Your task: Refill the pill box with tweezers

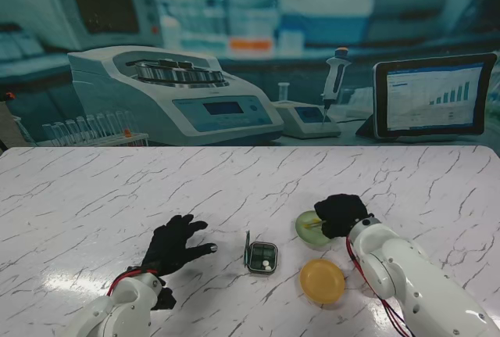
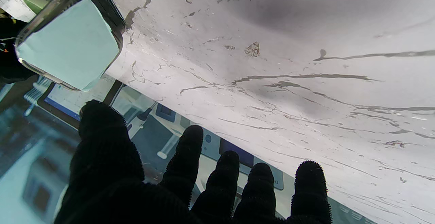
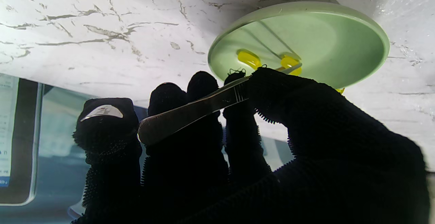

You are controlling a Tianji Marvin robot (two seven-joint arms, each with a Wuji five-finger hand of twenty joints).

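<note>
Even overhead lighting; glare patches on the marble table [image 1: 94,196], gloved hands underexposed black, wrist views distorted with soft near fingers.

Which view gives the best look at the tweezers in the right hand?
The right wrist view: the tweezers fill the foreground, pinched in the right hand, their tips reaching a yellow pill in the green dish. The stand view shows the right hand over the dish, tweezers' tips only small. The left wrist view misses them entirely.

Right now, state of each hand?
Left hand: open, fingers spread, holding nothing, beside the pill box.
Right hand: shut on the tweezers, tips in the green dish.
</note>
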